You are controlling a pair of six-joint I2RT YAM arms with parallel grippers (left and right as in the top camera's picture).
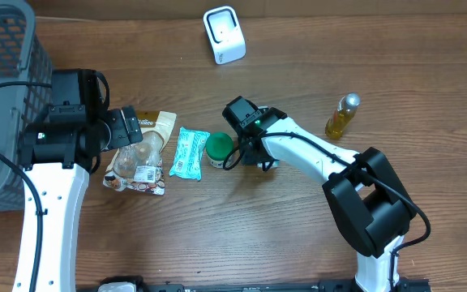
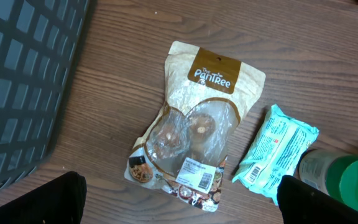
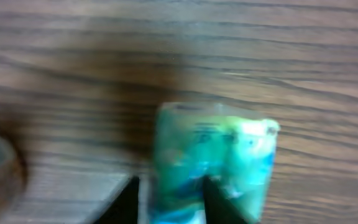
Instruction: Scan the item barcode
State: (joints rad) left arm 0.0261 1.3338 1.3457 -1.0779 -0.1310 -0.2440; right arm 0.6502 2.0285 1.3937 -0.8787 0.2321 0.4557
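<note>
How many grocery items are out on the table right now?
5: a tan snack pouch at left, a teal packet beside it, a green-lidded jar next, a small teal packet under my right gripper, and a yellow bottle far right. The basket may hide more.

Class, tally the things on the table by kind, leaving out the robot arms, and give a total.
Packets: 3, brown pouch, teal packet, smaller teal packet
Bottles: 2, green-capped bottle, yellow oil bottle
Scanner: 1
Basket: 1
Total: 7

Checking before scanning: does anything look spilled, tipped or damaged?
Nothing stands out. The snack pouch and teal packet lie flat and intact, the oil bottle stands upright, and no spill shows. The green-lidded jar stands upright.
</note>
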